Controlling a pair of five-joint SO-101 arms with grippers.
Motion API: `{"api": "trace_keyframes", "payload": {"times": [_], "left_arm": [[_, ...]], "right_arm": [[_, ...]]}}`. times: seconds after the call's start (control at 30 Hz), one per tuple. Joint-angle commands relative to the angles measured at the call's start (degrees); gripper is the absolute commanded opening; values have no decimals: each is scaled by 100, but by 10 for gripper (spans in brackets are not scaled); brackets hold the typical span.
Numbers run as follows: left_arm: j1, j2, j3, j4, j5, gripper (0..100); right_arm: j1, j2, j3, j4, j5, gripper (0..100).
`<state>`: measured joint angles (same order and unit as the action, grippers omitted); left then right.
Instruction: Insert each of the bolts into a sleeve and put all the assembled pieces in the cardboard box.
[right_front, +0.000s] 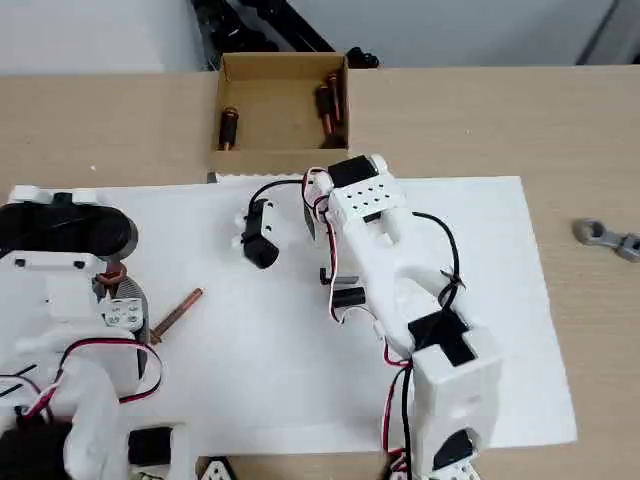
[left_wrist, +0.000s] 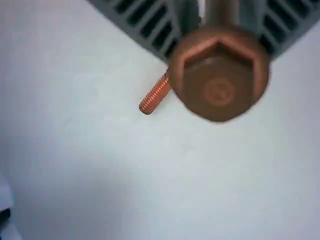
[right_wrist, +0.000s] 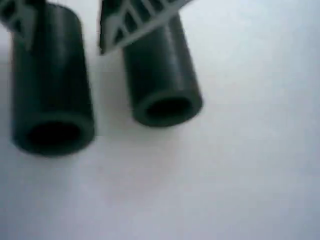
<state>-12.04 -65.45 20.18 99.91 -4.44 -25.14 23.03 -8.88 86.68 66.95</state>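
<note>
High view: a wooden table (right_front: 580, 130) is carrying a white paper sheet (right_front: 480, 300), and both arms are sitting over that sheet. The cardboard box (right_front: 280, 110) is standing on bare wood just beyond the sheet's far edge. It is holding assembled pieces (right_front: 328, 105), copper bolts in black sleeves, lying along its two side walls. The left arm (right_front: 60, 300) is crouching at the near corner. The right arm (right_front: 400, 260) is lying extended up the middle, its wrist near the box. A loose bolt (right_front: 178, 312) is lying on the paper between them, nearer the left arm, and a black sleeve (right_front: 348, 296) is lying just beside the right arm. A metal wrench (right_front: 605, 237) is resting on the wood off the sheet. Behind the table a pale wall is showing, with dark stand legs behind the box.

Left wrist view: the left gripper (left_wrist: 215, 17) is clamping the held bolt (left_wrist: 218, 82) by its shank, with the hexagonal head facing the camera above the paper. The loose bolt's threaded tip is poking out from behind that head.

Right wrist view: the right gripper (right_wrist: 65, 30) is hanging at the far ends of two sleeves over the paper. The nearer sleeve (right_wrist: 52, 100) and farther sleeve (right_wrist: 162, 85) are lying side by side, close but apart, with open bores facing the camera. Whether this gripper is spread or squeezing cannot be told.
</note>
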Motion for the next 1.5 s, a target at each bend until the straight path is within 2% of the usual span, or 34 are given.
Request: {"api": "trace_keyframes", "payload": {"times": [0.0, 0.53, 0.73, 1.07, 1.27, 1.47], "left_arm": [[-62, 35, -22, 9, 35, 6], [-62, 35, -13, 9, 35, 6], [-62, 44, -4, 9, 35, 6], [-62, 44, -4, 9, 35, 6], [-62, 44, -4, 9, 35, 6], [-62, 44, -4, 9, 35, 6]], "right_arm": [[40, 40, -9, -31, 53, 83], [-31, 576, 18, -215, 0, 83], [-110, 576, -9, -259, -501, 83], [-163, 57, -18, -154, -712, 88], [-163, -251, 0, 4, -730, 190], [-347, -259, -9, 171, -730, 182]]}}
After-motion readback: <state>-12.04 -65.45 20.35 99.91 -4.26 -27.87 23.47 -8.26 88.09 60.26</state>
